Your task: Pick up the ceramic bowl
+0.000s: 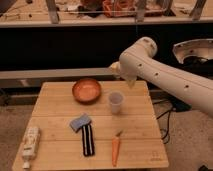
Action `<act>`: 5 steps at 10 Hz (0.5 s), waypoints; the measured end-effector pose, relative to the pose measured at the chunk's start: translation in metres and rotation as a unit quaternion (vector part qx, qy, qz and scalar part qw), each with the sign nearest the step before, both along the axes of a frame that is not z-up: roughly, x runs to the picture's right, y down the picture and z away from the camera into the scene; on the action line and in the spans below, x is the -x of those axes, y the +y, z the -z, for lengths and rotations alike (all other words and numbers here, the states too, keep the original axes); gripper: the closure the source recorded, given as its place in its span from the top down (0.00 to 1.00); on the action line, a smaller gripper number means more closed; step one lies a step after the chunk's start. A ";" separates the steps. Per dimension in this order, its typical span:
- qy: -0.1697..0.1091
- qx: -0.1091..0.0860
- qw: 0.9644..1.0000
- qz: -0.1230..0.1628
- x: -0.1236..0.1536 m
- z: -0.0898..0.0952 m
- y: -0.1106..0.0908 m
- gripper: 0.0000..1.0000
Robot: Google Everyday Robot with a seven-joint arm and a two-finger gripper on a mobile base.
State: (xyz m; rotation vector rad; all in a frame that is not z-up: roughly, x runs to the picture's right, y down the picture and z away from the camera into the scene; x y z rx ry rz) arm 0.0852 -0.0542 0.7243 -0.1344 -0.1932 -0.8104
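The ceramic bowl (86,90) sits upright on the far half of the wooden desk (142,131), a little left of the middle, orange-brown and glossy with a darker rim, and nothing touches it. Just to its right, near but apart from it, stands a small translucent whitish cup (116,102), also upright. Nearer my side, a blue sponge (80,121) lies tilted, and against its near right corner a dark strip with pale lines (88,139) lies lengthwise toward the front edge. To the right of that strip lies a carrot (115,150), its green end pointing to the far side. At the front left corner a white bottle (30,145) lies on its side along the desk's left edge. Above the far right part of the desk hangs the robot's white arm (170,75), reaching in from the right with its bend high over the cup. The gripper (120,71) is at the arm's end, a pale piece poking out to the left below the bend, above the desk's far edge and well clear of the bowl; its fingers stand wide and hold nothing. Behind the desk runs a dark shelf front, and cables (163,116) trail on the floor to the right.
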 end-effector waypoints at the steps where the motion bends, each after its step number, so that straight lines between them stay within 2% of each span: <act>1: -0.004 -0.003 1.000 0.003 0.002 -0.002 -0.001 0.80; 5: -0.019 -0.015 1.000 0.015 0.009 -0.011 -0.006 0.80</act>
